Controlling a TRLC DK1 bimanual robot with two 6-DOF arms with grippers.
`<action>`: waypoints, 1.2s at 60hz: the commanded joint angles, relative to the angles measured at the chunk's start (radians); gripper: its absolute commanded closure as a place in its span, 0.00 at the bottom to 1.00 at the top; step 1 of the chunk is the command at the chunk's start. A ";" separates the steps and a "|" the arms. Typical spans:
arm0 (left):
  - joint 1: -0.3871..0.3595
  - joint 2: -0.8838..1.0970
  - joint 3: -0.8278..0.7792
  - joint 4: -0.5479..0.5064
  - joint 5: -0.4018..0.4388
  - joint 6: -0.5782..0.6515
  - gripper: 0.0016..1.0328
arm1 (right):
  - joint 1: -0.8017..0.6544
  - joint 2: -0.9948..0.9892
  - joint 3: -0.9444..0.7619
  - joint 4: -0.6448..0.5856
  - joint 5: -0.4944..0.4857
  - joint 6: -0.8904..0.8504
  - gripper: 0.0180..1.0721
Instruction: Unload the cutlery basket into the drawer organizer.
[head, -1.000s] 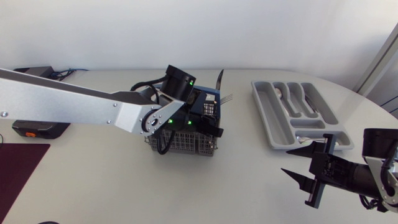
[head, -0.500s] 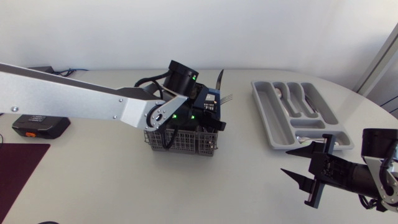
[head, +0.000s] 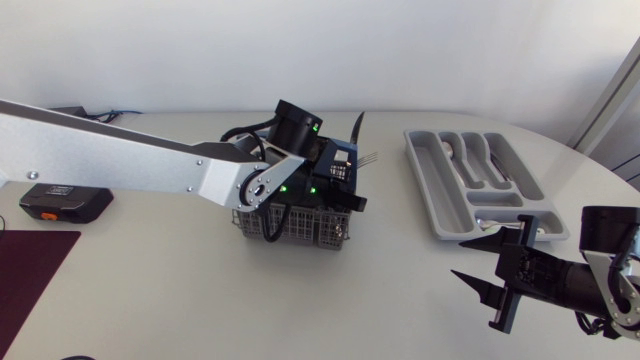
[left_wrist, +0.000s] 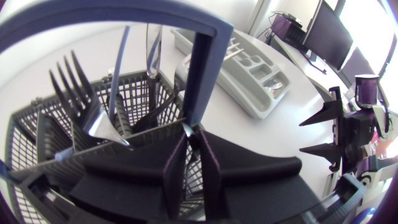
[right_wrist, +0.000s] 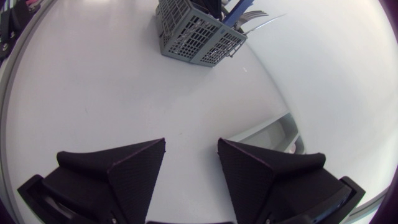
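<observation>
Under left tool (left_wrist: 193, 132), basket (head: 300, 232) partly hidden

A black box with an orange end (head: 62, 206) is being kept on the white table (head: 180, 300), near its left edge. A dark maroon mat (head: 30, 275) is being kept flat at the near left corner. A black unit with cables (head: 58, 113) is being kept at the far left edge.

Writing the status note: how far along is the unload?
Done: a few pieces already lie in the drawer organizer. In hand: left gripper is down in the cutlery basket, seemingly shut on a silver metal piece. Left: forks and a knife still stand in it. Right gripper open, empty.
</observation>
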 joint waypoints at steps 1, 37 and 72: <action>-0.001 0.030 0.018 -0.013 -0.024 0.019 0.97 | 0.004 0.012 -0.027 0.005 -0.003 -0.026 0.40; 0.062 -0.084 -0.140 0.084 0.009 -0.011 0.97 | 0.007 0.003 -0.036 0.002 0.006 -0.024 0.40; 0.237 -0.209 -0.202 0.130 0.211 -0.138 0.97 | 0.030 0.011 -0.039 0.005 0.026 -0.024 0.40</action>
